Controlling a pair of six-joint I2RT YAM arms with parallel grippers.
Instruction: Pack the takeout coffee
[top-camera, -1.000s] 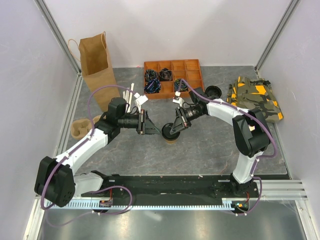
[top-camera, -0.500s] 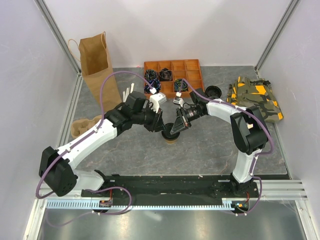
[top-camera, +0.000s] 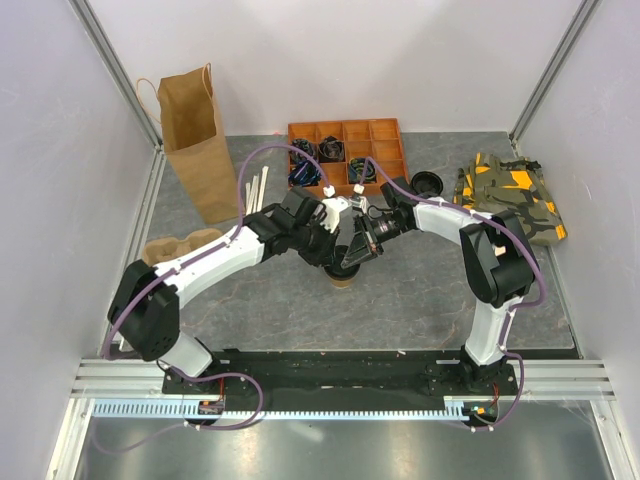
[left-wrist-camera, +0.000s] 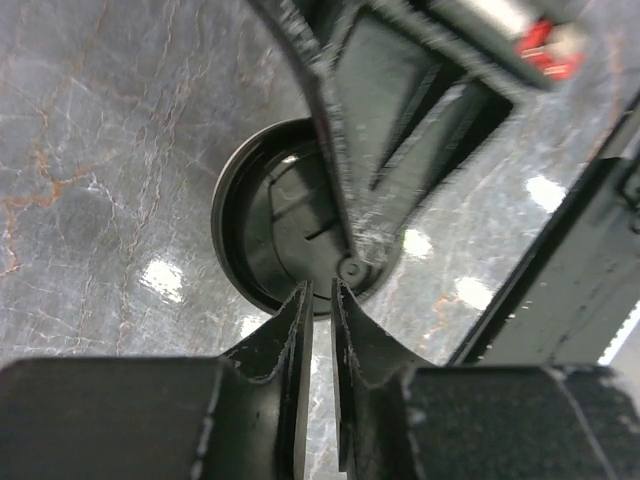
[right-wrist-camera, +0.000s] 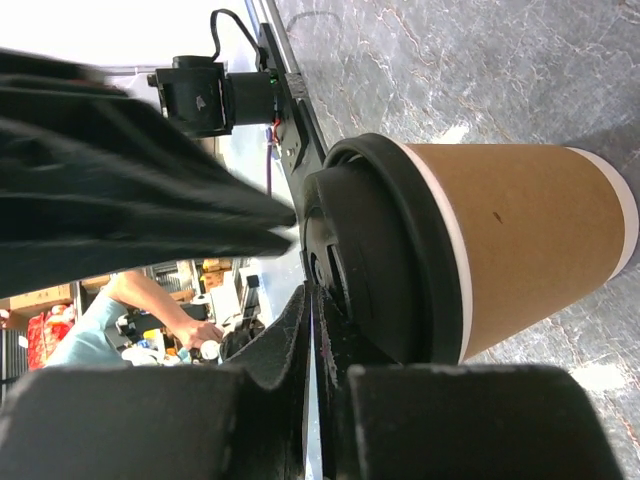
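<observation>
The takeout coffee (top-camera: 342, 276), a tan paper cup with a black lid, stands upright on the grey table. My right gripper (top-camera: 351, 257) is shut, its tips resting on the lid top (right-wrist-camera: 372, 262), with the tan cup wall (right-wrist-camera: 520, 245) beside it. My left gripper (top-camera: 333, 250) hovers just above the lid (left-wrist-camera: 270, 215), its jaws nearly closed on nothing. In the left wrist view, the right gripper's finger (left-wrist-camera: 345, 150) lies across the lid. Both grippers crowd the cup's top.
A brown paper bag (top-camera: 195, 140) stands at the back left. A cardboard cup carrier (top-camera: 160, 255) lies at the left edge. An orange compartment tray (top-camera: 375, 140) sits at the back, loose black lids (top-camera: 427, 183) and a camouflage cloth (top-camera: 510, 195) to the right.
My left gripper has come down and turned, to just above the cup's lid. The right gripper has stayed on the lid. The cup has not moved.
</observation>
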